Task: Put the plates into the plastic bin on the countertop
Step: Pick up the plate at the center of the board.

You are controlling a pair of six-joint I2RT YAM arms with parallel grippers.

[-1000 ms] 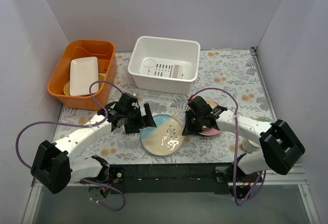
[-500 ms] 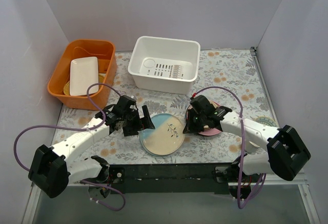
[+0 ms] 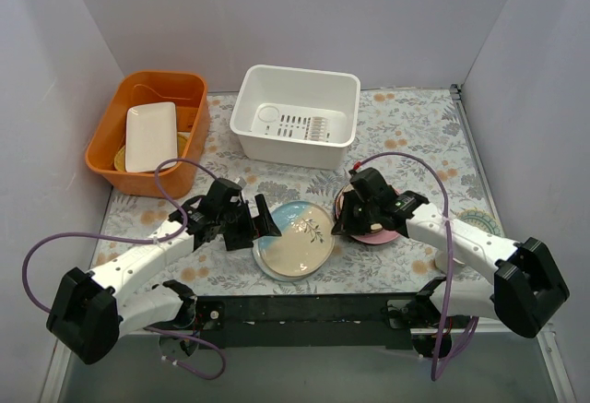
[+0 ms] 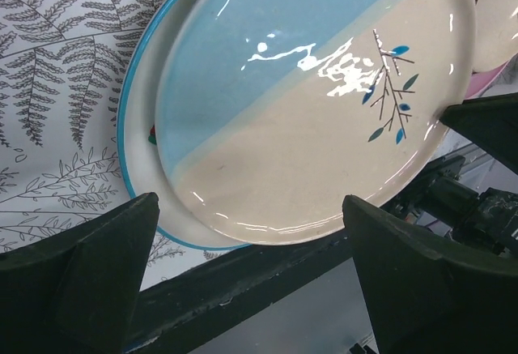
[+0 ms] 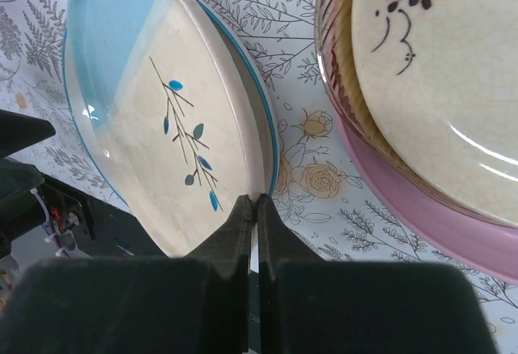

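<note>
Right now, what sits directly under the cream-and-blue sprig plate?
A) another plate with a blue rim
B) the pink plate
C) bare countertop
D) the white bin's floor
A: the left wrist view shows the sprig plate overlapping a second blue-rimmed plate, whose rim shows along its left edge.
</note>
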